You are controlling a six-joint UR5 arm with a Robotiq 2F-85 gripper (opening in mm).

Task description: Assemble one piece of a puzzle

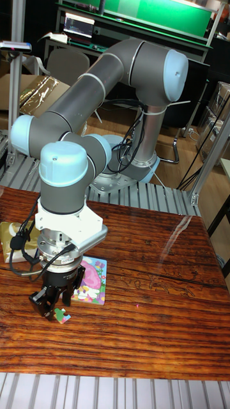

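Tall fixed view: a colourful puzzle piece (62,314) lies just under the open pincer (56,305), near the surface's (153,307) left edge, just beside the pink puzzle board (91,280) lying flat there.

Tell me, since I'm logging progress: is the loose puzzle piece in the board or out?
Out. The puzzle piece sits at the gripper jaws, left of the puzzle board, on bare table.
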